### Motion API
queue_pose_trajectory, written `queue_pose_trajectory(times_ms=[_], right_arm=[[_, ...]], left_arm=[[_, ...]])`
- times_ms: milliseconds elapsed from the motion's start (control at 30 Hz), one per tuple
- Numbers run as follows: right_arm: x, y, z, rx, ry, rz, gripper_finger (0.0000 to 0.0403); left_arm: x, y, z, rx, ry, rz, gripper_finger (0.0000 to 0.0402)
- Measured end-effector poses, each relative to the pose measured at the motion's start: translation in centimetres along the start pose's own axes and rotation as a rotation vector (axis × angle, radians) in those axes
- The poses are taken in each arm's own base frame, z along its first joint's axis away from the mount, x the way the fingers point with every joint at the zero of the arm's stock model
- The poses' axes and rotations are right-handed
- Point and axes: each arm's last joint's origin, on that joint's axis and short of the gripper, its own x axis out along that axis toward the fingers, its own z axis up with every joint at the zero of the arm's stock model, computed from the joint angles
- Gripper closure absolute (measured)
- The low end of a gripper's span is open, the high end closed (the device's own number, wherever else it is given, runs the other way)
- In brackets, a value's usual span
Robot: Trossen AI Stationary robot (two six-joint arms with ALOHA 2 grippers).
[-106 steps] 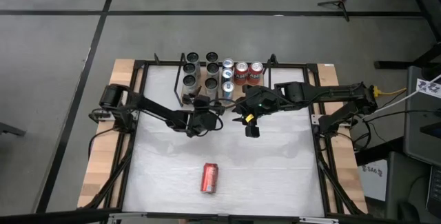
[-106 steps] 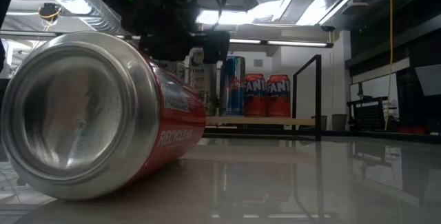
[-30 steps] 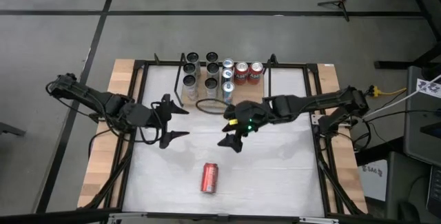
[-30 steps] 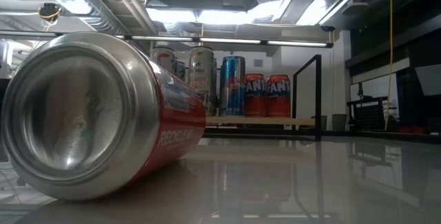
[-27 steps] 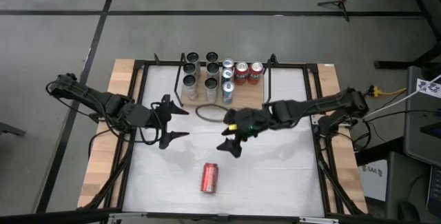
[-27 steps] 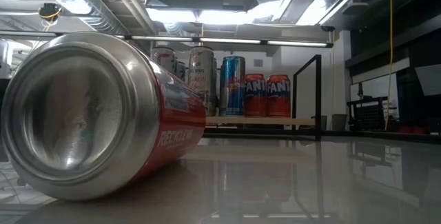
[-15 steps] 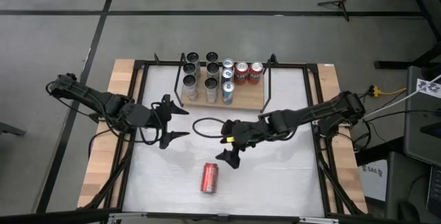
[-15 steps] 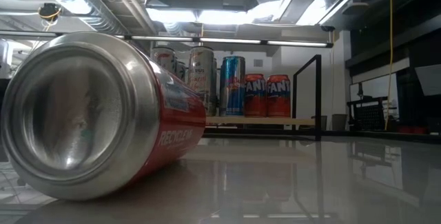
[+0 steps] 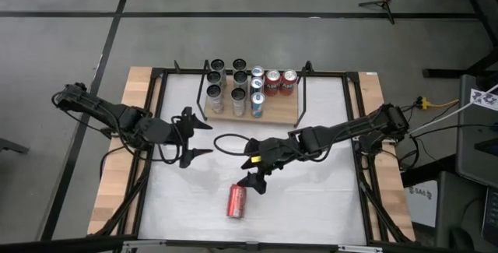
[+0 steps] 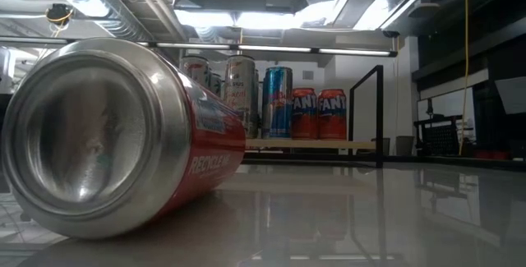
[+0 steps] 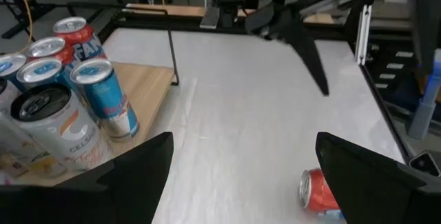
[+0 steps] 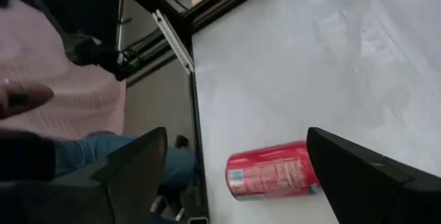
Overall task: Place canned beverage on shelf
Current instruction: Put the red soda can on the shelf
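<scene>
A red can [image 9: 236, 202] lies on its side on the white tabletop near the front edge; it fills the low view [image 10: 123, 135] and shows in the right wrist view [image 12: 272, 171] and the left wrist view [image 11: 318, 191]. The light-wood shelf [image 9: 282, 109] at the far edge carries several upright cans [image 9: 233, 86]. My right gripper [image 9: 252, 172] is open, just beyond and to the right of the red can. My left gripper [image 9: 196, 138] is open and empty at the table's left.
A black cable loop [image 9: 226, 142] sticks out from my right gripper's wrist, above the table. Black frame rails [image 9: 150, 128] run along the table's sides. A person's hand [image 12: 21, 96] and leg show beyond the near edge in the right wrist view.
My right gripper has moved from beside the shelf toward the table's near edge and a little left, closing in on the red can, its fingers opening wider. The can has kept still, and my left arm has moved toward the table's left.
</scene>
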Motion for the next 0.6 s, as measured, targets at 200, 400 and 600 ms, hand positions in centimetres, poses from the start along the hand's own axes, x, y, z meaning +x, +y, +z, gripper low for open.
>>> queue_pose_trajectory(times_ms=[200, 400, 600], right_arm=[[0.1, 1.3, -0.8, 0.053, -0.026, 0.021, 0.0058], [0.2, 3.0, -2.3, 0.078, -0.026, 0.040, 0.0058], [0.2, 3.9, -3.1, 0.075, -0.016, 0.048, 0.0058]], left_arm=[[0.0, 0.1, -0.2, 0.009, 0.019, 0.005, 0.0052], [0.0, 0.1, -0.2, 0.010, 0.020, 0.005, 0.0052], [0.0, 0.1, -0.2, 0.010, 0.020, 0.008, 0.0052]])
